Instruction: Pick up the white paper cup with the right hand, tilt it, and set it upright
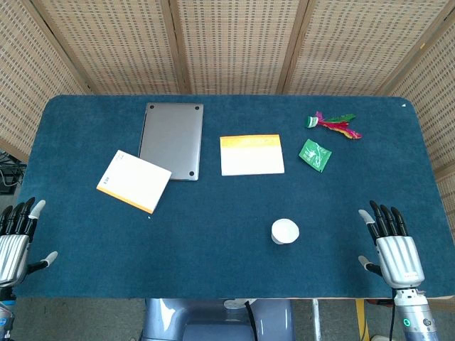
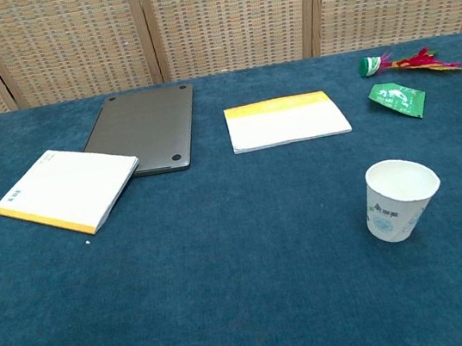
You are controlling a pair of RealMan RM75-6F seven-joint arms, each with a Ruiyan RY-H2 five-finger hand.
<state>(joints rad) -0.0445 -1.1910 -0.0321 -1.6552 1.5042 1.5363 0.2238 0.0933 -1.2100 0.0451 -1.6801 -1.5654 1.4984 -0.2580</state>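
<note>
The white paper cup (image 1: 284, 231) stands upright on the blue table (image 1: 213, 234), right of the middle near the front; the chest view shows the cup (image 2: 399, 199) with blue print on its side and nothing in it. My right hand (image 1: 391, 241) hovers at the front right edge, fingers apart, holding nothing, well to the right of the cup. At the front left edge my left hand (image 1: 18, 238) hovers with its fingers spread, also holding nothing. Neither hand appears in the chest view.
A closed grey laptop (image 1: 171, 139) lies at the back left beside a white-and-orange notepad (image 1: 134, 181). A second orange-topped pad (image 1: 251, 154) sits mid-table. A green packet (image 1: 314, 155) and a feathered shuttlecock (image 1: 332, 123) lie at the back right. Wicker screens stand behind.
</note>
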